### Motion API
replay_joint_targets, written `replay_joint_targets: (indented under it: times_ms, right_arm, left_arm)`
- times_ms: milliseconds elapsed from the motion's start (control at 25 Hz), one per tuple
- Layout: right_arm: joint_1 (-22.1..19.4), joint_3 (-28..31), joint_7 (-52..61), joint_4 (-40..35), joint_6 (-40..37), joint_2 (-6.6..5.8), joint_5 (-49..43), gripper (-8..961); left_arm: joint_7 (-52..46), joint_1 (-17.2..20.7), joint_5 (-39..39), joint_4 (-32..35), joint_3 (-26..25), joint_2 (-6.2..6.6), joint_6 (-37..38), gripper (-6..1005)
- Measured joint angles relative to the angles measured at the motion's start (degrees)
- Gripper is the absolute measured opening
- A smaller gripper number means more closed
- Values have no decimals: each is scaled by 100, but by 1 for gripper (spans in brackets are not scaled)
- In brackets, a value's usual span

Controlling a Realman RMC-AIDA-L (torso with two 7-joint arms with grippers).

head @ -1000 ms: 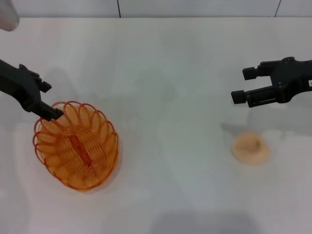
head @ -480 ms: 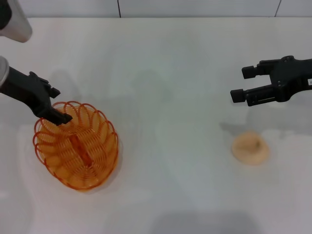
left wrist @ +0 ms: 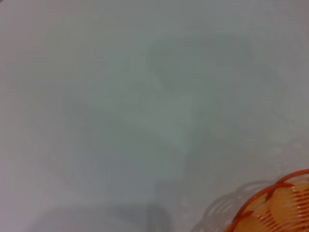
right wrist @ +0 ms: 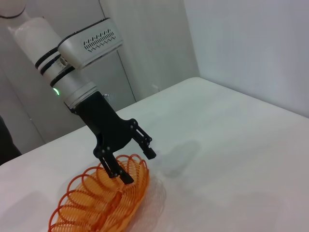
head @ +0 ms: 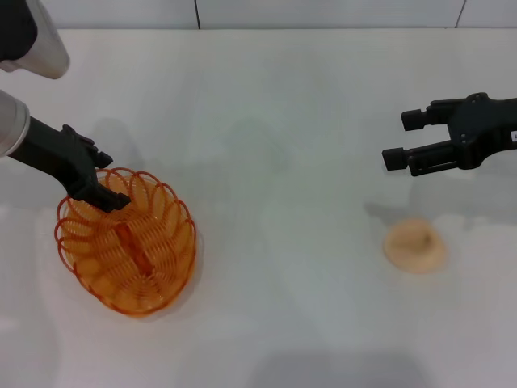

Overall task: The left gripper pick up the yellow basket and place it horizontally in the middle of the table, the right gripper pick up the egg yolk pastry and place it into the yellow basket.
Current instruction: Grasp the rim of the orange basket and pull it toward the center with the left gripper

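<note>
white table (head: 275, 121) holds yellow basket (head: 127, 242); spread left end effector (right wrist: 137, 166) straddles its far rim.

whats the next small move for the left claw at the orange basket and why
Probably close the open black left gripper on the scalloped rim of the orange-yellow wire-loop basket: its fingers straddle the far rim, one tip inside, one outside. The right gripper hangs open above the beige pastry.

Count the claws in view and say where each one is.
2. The left claw is open at the yellow basket's far rim; the right claw hangs open beyond the egg yolk pastry.
</note>
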Motion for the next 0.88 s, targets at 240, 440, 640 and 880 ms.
replay_joint_targets:
  times_ms: [240,440,640,880]
  right_arm:
    - [-5,0,0,5,3,0,10,864]
    - [-8,0,0,8,-10,0,10,864]
    - [-11,0,0,8,-13,0,10,864]
    - [4,0,0,9,-4,0,10,864]
  left_arm:
    - [-34,22,20,0,0,-42,-78,746]
    - [-65,34,38,1,0,-52,-121,491]
    - [-69,58,41,1,-8,-52,-140,400]
    - [-81,90,43,1,-17,-51,-207,291]
